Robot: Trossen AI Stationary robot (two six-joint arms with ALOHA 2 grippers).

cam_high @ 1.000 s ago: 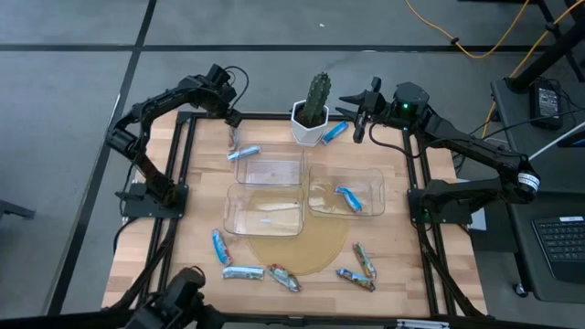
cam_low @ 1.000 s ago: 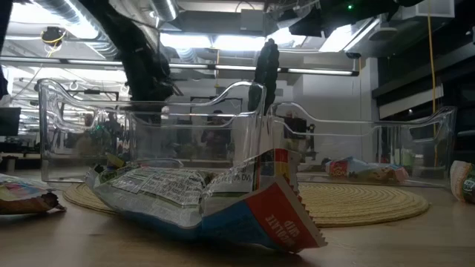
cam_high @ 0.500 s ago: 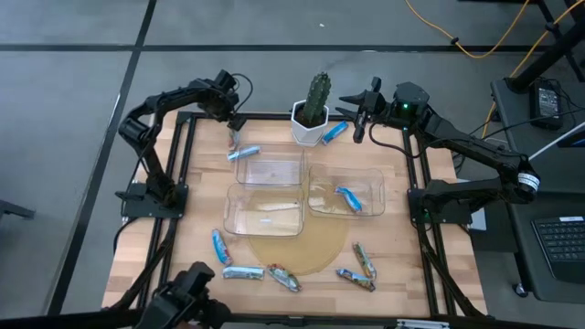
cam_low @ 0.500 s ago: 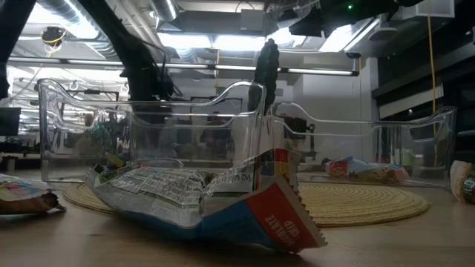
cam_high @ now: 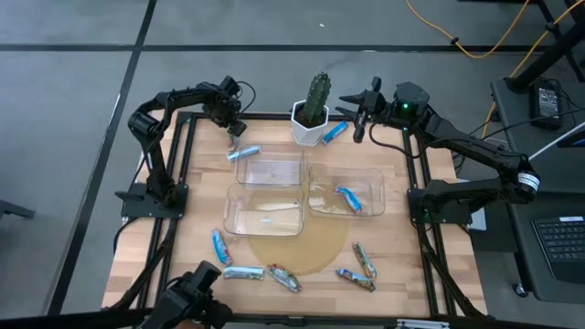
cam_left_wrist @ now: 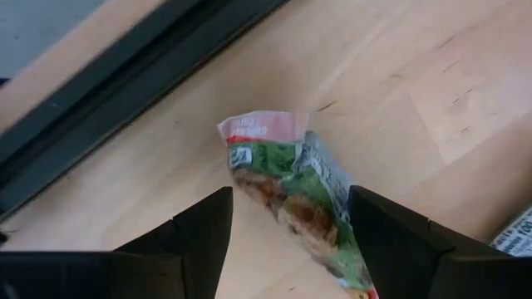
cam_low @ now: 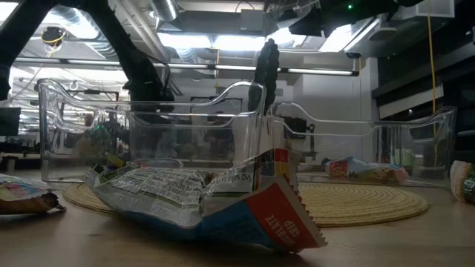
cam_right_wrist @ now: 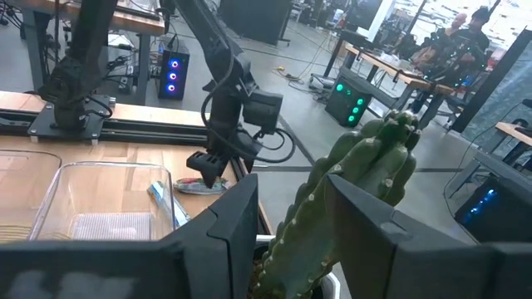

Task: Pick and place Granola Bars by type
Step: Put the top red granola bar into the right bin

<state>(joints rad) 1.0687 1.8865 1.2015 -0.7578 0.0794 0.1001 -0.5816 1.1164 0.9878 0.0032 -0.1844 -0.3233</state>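
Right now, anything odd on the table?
One blue bar leans against the cactus pot at the far edge, away from the rest. The left hand is open over a green bar. Otherwise nothing is spilled or damaged.

Open left tool (cam_left_wrist: 287, 218) straddles a green-wrapped granola bar (cam_left_wrist: 296, 198) on wood.

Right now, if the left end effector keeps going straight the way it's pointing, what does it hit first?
The left end effector, fingers open, points down at a green and brown granola bar lying on the wooden table. It would likely meet that bar first, though the gap is hard to judge.
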